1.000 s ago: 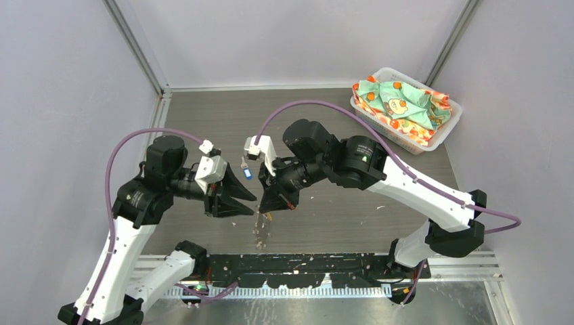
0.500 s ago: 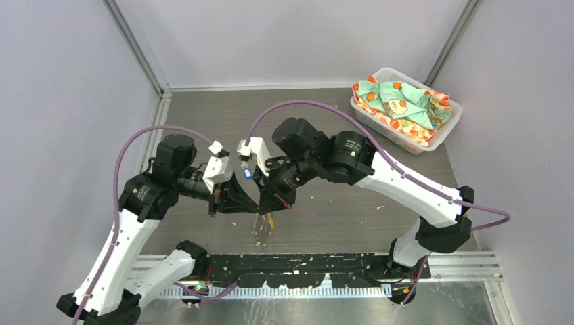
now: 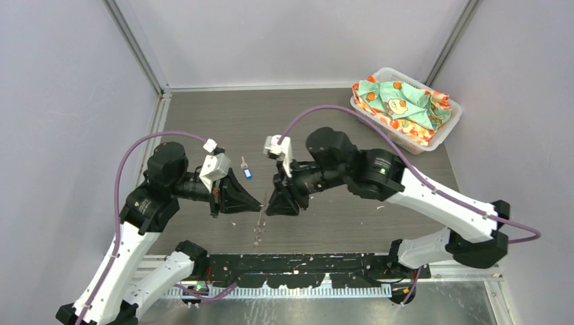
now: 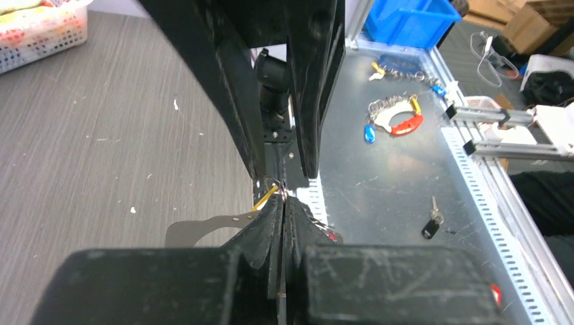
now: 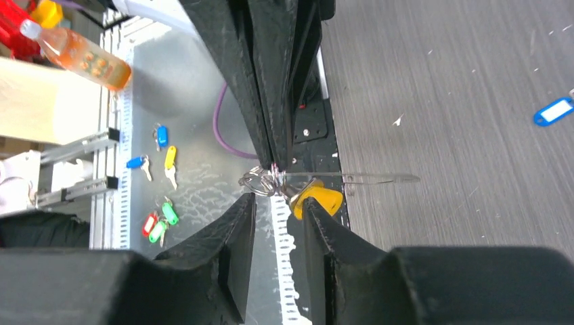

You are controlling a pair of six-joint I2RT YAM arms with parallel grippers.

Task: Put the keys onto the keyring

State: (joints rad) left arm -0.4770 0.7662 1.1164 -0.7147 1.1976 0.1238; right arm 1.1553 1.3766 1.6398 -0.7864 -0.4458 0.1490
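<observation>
Yellow key at the ring, blue key waiting on the surface (image 3: 325, 122)

Near the middle, the left claw (image 4: 281, 203) is pinched tight on the keyring (image 5: 261, 183), holding it up between the arms. The right claw (image 5: 279, 203) faces it, narrowly parted and gripping nothing. The yellow-headed key (image 5: 318, 198) hangs right at the keyring, though whether it is truly threaded is too fine to tell. The blue-headed key (image 3: 247, 172) lies apart on the far side, so at least half the job looks undone.
</observation>
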